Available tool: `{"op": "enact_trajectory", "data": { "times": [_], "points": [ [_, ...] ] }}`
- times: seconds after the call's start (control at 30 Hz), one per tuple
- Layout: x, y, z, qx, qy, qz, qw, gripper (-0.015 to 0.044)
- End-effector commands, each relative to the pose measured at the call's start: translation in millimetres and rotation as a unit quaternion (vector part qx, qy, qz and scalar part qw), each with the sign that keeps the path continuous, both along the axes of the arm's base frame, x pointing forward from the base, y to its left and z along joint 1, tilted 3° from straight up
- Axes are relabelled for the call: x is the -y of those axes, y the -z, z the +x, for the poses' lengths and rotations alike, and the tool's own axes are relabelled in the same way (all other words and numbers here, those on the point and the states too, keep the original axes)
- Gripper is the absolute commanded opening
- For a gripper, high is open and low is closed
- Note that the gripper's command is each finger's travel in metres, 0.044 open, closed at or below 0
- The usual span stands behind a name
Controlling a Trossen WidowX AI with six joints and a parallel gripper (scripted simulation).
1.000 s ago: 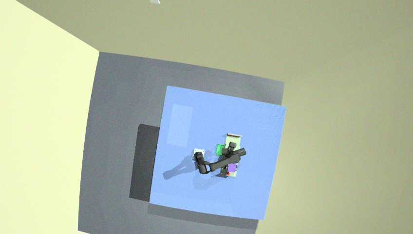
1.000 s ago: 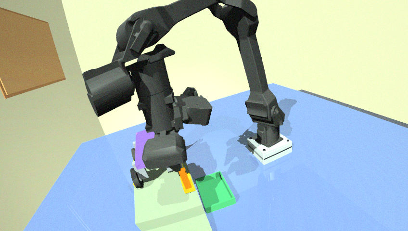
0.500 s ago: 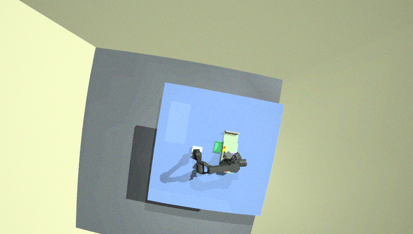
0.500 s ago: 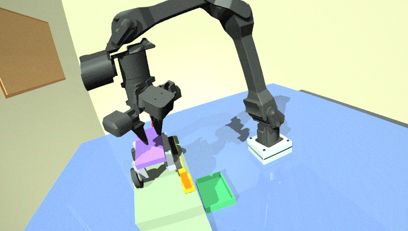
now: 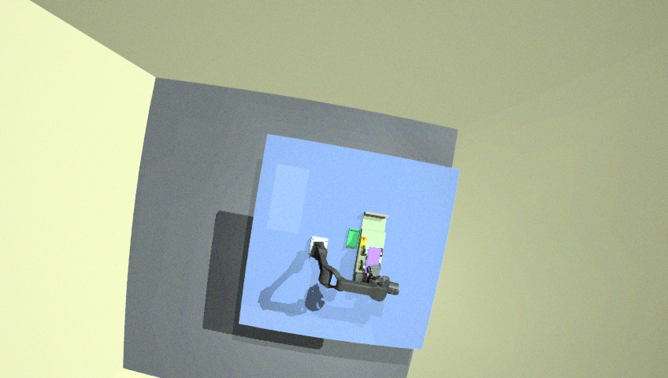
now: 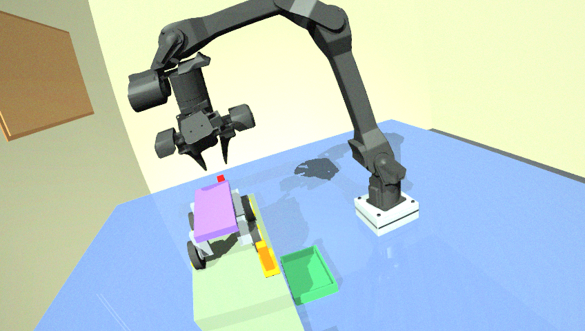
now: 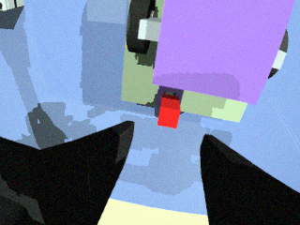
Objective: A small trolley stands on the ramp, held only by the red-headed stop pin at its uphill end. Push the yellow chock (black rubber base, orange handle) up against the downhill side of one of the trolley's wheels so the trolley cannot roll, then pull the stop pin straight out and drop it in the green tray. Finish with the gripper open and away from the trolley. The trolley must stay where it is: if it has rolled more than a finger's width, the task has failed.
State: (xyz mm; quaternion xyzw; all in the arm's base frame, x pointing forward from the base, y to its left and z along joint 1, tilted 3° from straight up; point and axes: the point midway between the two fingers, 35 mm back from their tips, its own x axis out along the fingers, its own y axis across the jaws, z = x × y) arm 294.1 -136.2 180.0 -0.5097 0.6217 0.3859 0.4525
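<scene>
The trolley with a purple top (image 5: 373, 256) (image 6: 215, 211) (image 7: 220, 47) stands on the pale green ramp (image 5: 373, 224) (image 6: 234, 283) (image 7: 136, 89). The yellow chock (image 5: 363, 241) (image 6: 274, 272) with its orange handle is on the ramp, just downhill of the tray-side lower wheel; its handle partly hides whether they touch. The red-headed stop pin (image 6: 221, 178) (image 7: 169, 114) stands at the uphill end, close to the trolley. My gripper (image 6: 216, 166) (image 7: 168, 135) is open and empty above the pin, its fingertips to either side of the red head in the wrist view.
The green tray (image 5: 353, 239) (image 6: 308, 270) lies beside the ramp, on the arm's side, and shows nothing in it. A raised stop board (image 5: 376, 215) crosses the ramp's lower end. The white arm base (image 5: 319, 239) (image 6: 379, 229) stands beyond the tray.
</scene>
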Motion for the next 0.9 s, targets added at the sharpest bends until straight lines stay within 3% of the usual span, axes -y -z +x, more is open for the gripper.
{"op": "enact_trajectory", "data": {
  "times": [0.0, 0.87],
  "points": [
    [0.9, -1.1, 0.0, 0.001, 0.008, -0.005, 1.0, 0.019],
    [10.8, 32.2, -2.4, 0.001, 0.008, -0.005, 1.0, 0.019]
  ]
}}
